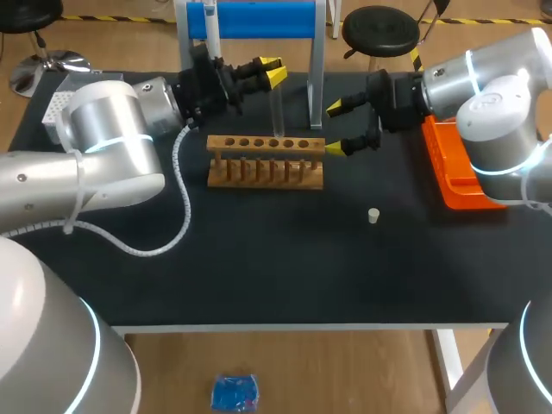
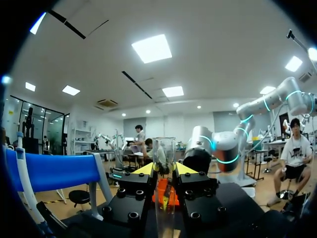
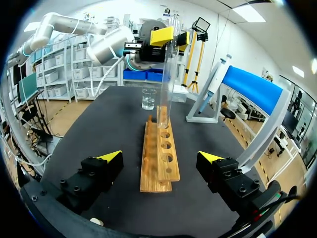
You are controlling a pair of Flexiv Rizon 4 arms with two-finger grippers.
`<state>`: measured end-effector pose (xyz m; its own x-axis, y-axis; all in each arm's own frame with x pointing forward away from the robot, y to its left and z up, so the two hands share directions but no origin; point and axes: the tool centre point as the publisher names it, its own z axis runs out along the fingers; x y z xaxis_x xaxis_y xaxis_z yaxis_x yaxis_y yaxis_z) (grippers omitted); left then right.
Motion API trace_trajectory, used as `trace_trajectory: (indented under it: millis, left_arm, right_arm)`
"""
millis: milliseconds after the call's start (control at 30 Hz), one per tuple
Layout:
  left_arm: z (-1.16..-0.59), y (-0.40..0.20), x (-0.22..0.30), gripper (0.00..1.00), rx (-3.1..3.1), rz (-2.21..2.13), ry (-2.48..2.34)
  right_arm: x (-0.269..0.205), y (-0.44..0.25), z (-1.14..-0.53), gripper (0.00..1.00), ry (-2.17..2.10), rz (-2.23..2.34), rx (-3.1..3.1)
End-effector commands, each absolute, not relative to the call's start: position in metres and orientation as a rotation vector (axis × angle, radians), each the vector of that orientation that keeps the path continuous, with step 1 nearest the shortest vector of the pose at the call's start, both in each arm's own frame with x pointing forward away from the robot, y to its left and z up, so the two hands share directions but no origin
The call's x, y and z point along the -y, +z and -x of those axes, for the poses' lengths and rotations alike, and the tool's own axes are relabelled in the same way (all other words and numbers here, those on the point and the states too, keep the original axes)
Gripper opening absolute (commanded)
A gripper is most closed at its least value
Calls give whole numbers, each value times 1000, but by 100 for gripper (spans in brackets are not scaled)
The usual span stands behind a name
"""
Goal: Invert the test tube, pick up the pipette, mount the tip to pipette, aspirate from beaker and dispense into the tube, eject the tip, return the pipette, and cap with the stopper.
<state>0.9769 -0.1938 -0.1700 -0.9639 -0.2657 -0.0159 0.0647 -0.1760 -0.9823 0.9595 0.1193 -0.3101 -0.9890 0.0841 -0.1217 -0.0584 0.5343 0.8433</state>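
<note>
Nearest me, front-right of the rack (image 1: 266, 161), stands the stopper (image 1: 373, 216). At the rack's right end my right gripper (image 1: 335, 127) has its 2 fingers wide apart, empty. Above the rack my left gripper (image 1: 273, 71) is clamped on the upright test tube (image 1: 277, 112), whose lower end is at a hole. Behind the rack the pipette (image 3: 212, 89) rests on its blue stand (image 1: 259, 19). The beaker (image 3: 148, 98) sits past the rack's left end.

Head view overhead from behind; wrist views face each other, sharing test tube (image 3: 167, 84).

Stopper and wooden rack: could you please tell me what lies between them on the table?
Nothing: the head view shows only bare black table between the rack and the stopper.
</note>
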Motion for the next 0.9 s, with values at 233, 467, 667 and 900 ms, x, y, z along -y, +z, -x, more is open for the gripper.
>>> trace_trajectory:
  millis: [233, 467, 667, 900]
  left_arm:
    - [-984, -176, 186, 0, -1891, 165, -2284]
    - [-986, -182, 186, 0, -1872, 175, -2303]
    - [-988, -186, 185, 0, -1857, 191, -2311]
    - [-991, -192, 183, 0, -1847, 212, -2308]
  right_arm:
    - [-119, -310, -960, 100, 1448, -22, -2621]
    - [-119, -310, -960, 100, 1448, -22, -2621]
    - [-119, -310, -960, 100, 1448, -22, -2621]
    - [-119, -310, -960, 100, 1448, -22, -2621]
